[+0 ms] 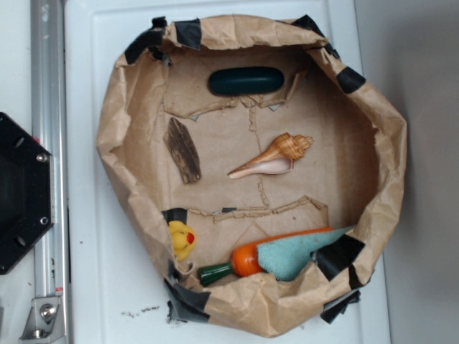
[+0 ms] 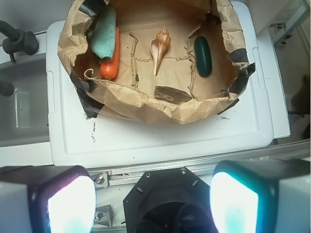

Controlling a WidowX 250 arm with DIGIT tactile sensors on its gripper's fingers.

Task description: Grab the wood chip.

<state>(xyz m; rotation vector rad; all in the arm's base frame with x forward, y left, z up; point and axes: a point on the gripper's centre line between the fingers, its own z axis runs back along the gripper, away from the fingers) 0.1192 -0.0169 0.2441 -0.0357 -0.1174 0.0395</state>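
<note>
The wood chip [image 1: 182,150] is a flat dark brown piece of rough bark. It lies on the left side of the brown paper nest [image 1: 115,136]. In the wrist view the wood chip [image 2: 172,94] lies just inside the nest's near wall. My gripper [image 2: 153,201] is open and empty, its two bright pads far apart. It hangs high above the robot's black base [image 2: 167,201], well short of the nest. The gripper does not show in the exterior view.
In the nest lie a tan seashell [image 1: 272,156], a dark green oval bar [image 1: 246,81], a yellow duck [image 1: 181,239] and a toy carrot [image 1: 269,256] under a teal cloth [image 1: 297,251]. The nest sits on a white lid [image 1: 86,215]. A metal rail [image 1: 47,143] runs at the left.
</note>
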